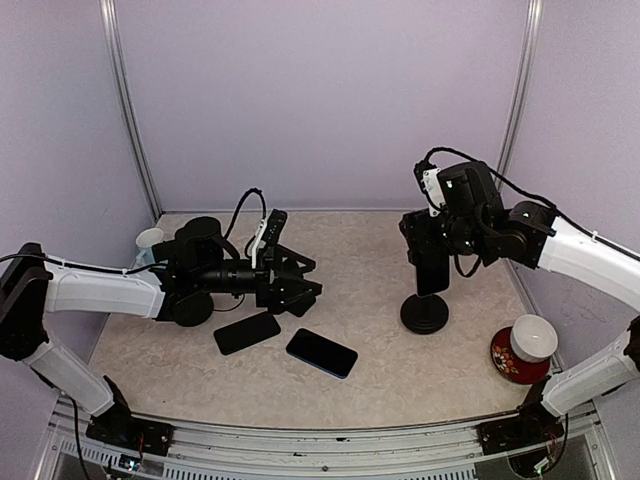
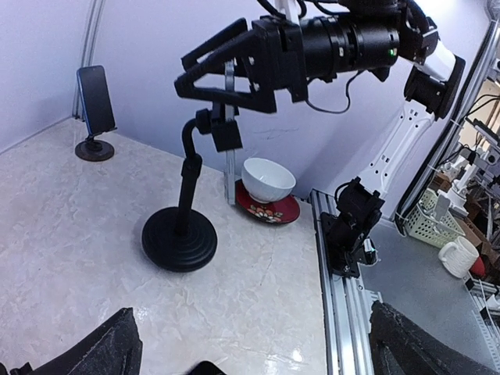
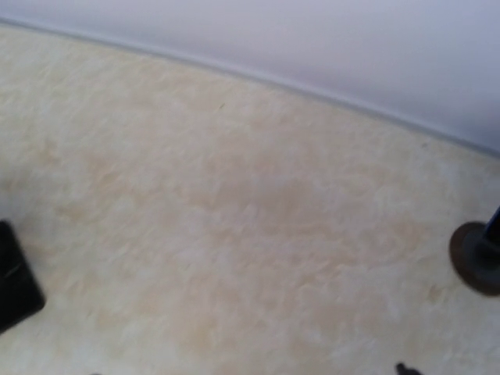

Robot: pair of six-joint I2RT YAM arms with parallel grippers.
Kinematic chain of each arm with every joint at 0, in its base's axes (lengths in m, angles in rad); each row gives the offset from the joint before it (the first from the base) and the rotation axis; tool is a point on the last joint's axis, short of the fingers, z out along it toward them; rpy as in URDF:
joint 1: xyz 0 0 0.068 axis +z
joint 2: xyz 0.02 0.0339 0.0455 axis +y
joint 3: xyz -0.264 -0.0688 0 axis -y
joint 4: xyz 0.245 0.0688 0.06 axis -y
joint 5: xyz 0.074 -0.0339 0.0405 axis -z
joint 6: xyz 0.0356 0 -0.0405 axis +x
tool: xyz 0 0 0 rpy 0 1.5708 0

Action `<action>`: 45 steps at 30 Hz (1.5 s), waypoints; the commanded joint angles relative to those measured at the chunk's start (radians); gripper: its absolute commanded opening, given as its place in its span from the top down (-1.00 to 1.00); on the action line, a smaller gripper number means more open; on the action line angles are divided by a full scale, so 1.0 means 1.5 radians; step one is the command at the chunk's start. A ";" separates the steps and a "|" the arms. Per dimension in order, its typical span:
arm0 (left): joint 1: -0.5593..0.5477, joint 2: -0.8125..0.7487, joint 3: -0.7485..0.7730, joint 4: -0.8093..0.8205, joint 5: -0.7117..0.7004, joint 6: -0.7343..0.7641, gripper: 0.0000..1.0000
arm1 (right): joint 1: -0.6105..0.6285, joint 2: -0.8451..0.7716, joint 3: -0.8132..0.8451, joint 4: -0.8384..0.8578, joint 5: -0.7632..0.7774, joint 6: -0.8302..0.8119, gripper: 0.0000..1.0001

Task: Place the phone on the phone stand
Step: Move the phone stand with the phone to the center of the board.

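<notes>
— Across the marbled table, what is logged? Biggest first.

— Left arm is stretched low over the left half. Right arm is reached in from the right and held higher.

— Gripper states?

— Left gripper is spread wide with nothing between the fingers. It is hung low, just behind the two loose phones. Right gripper is seen in the left wrist view just above the head of the phone stand. Its jaws are around the upper part of a phone. Whether the stand head is touched cannot be told.

— The stand?

— A round black base, an upright pole bent at the top and a small clamp head are seen. It is stood right of centre, and a phone is upright against its head.

— Loose phones?

— Two are laid flat near the front centre. Black phone is on the left, nearest the left gripper. Dark-blue phone is just right of it, close but apart, between the black one and the stand. Both are apart from the stand base.

— Smaller items?

— White bowl is set on a red plate at the near right corner, beside the stand base. White mug is partly hidden behind the left arm at the back left. In the left wrist view a second small stand is seen by the far wall, with a propped phone upright on it. The right wrist view is blurred and mostly bare table is shown.
</notes>
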 commanded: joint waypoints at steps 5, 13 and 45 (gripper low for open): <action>0.010 0.012 -0.048 0.061 -0.010 0.018 -0.97 | -0.076 0.063 0.111 0.106 -0.020 -0.053 -0.06; 0.011 -0.008 -0.086 0.078 -0.021 0.022 -0.98 | -0.123 0.110 0.152 0.133 -0.053 -0.058 -0.05; 0.015 0.032 -0.090 0.107 -0.015 -0.006 -0.98 | -0.299 0.145 0.080 0.271 -0.040 -0.007 -0.05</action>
